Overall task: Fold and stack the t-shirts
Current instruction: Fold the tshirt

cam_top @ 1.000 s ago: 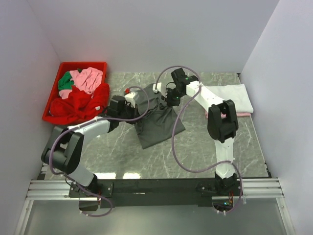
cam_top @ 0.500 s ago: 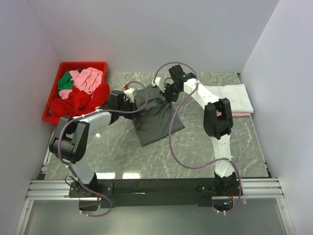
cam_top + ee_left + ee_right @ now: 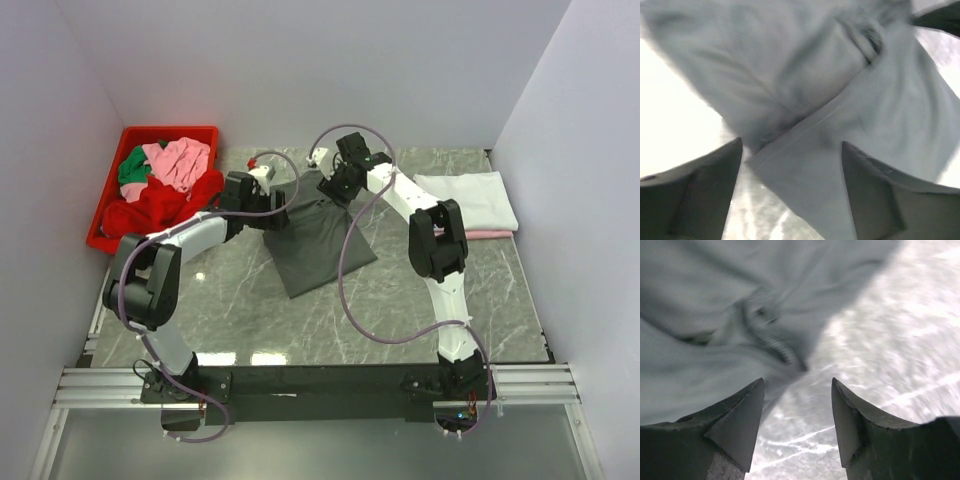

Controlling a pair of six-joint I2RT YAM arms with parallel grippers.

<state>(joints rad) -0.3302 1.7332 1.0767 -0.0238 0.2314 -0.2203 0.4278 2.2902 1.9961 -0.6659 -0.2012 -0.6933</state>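
Observation:
The dark grey t-shirt [image 3: 318, 243] lies partly folded on the marble table [image 3: 420, 300], its far edge under both grippers. My left gripper [image 3: 272, 200] hovers at the shirt's far left corner; in the left wrist view it [image 3: 792, 150] is open, with a hem of the grey t-shirt [image 3: 850, 105] lying loose below the fingers. My right gripper [image 3: 334, 186] is at the far right corner; in the right wrist view it [image 3: 797, 387] is open over bare table, the grey t-shirt's collar [image 3: 765, 340] just beyond its left finger [image 3: 737, 422].
A red bin [image 3: 107, 212] at the back left holds pink [image 3: 180, 160], green [image 3: 133, 166] and red [image 3: 160, 210] t-shirts. A folded white t-shirt [image 3: 470, 195] rests on a pink one [image 3: 485, 234] at the back right. Walls close in three sides.
Both grippers carried the grey shirt's edge toward the back, then opened and let go of it. The cloth has dropped and lies flatter on the table.

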